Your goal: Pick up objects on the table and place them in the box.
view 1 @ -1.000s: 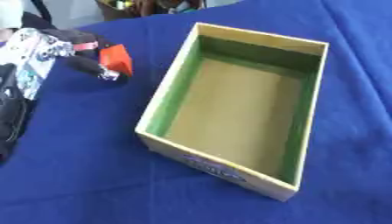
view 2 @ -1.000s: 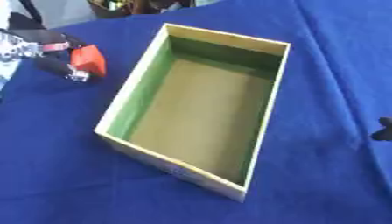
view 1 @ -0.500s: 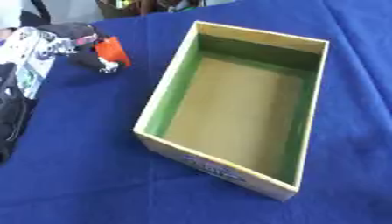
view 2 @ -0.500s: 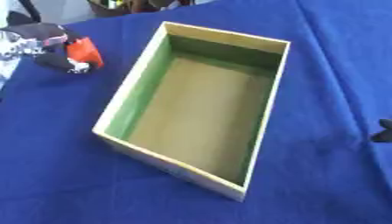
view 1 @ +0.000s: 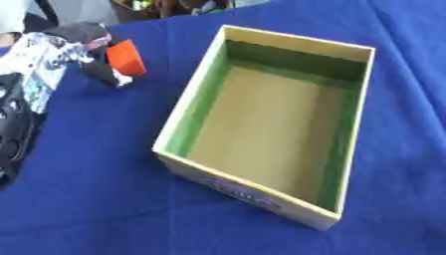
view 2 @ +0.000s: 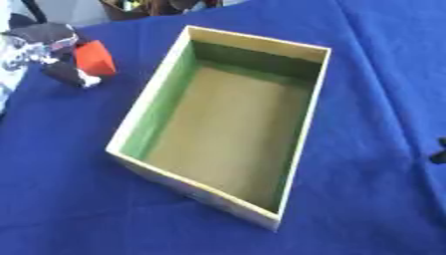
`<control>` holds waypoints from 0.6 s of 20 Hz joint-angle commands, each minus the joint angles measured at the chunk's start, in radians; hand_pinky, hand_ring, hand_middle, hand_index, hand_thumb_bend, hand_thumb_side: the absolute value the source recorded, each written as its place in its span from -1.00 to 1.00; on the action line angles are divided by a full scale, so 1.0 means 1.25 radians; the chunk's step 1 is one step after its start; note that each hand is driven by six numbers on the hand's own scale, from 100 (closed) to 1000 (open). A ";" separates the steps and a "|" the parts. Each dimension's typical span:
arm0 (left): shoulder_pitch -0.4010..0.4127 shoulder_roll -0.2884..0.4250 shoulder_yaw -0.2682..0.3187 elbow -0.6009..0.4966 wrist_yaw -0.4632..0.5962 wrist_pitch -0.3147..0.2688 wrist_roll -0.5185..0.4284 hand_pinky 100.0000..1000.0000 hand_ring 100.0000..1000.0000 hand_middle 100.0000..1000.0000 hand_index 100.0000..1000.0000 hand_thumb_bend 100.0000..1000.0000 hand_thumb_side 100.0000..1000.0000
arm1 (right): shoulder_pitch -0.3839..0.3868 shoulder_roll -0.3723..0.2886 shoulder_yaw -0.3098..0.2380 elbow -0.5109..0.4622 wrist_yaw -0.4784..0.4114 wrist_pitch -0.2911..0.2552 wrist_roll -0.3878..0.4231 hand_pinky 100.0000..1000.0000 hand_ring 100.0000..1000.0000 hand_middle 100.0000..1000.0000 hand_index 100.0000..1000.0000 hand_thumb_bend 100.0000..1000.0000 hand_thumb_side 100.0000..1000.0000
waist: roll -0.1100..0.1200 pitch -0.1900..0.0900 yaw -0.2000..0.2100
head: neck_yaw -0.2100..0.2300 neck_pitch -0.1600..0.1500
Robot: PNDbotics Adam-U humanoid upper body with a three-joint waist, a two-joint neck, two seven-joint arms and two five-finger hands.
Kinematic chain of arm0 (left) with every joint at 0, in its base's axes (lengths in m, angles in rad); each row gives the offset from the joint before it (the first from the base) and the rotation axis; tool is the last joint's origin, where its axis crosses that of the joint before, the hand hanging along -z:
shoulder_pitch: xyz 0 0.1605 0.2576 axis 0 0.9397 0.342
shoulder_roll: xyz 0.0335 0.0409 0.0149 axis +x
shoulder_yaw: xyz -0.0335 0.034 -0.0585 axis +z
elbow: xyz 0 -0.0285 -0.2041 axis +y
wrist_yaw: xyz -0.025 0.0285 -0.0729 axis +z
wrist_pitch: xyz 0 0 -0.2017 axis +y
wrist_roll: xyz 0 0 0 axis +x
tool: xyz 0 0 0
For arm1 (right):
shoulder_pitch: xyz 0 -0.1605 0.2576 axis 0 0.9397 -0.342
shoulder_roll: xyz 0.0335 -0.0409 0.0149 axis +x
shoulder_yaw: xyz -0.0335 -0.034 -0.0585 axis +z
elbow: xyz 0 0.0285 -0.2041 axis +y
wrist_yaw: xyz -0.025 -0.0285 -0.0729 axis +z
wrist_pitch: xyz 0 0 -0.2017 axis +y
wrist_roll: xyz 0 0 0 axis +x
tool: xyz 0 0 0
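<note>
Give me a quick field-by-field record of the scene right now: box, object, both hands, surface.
box: open cardboard box with green inner walls, nothing visible inside
object: small orange block, held at the left hand's fingers, left of the box and outside it
left hand: black and silver hand, upper left, fingers curled round the block
right hand: only a dark tip at the right edge; fingers not readable
surface: blue tablecloth
task state: block not yet in the box
</note>
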 commanded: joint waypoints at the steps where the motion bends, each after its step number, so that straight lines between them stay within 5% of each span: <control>1: -0.008 0.023 0.009 -0.006 0.017 0.022 0.043 -1.00 -0.48 -0.39 0.03 -1.00 -0.15 | 0.001 -0.004 -0.008 -0.016 0.005 0.001 -0.004 0.66 0.13 -0.06 0.46 -1.00 0.68 | -0.007 -0.021 0.002 | 0.003 -0.006; 12: 0.005 0.029 0.002 -0.029 0.083 0.055 0.115 -1.00 -0.59 -0.44 -0.07 -1.00 -0.08 | 0.012 -0.003 -0.010 -0.016 0.003 0.011 -0.005 0.67 0.13 -0.06 0.45 -1.00 0.67 | -0.017 -0.046 0.016 | -0.002 0.005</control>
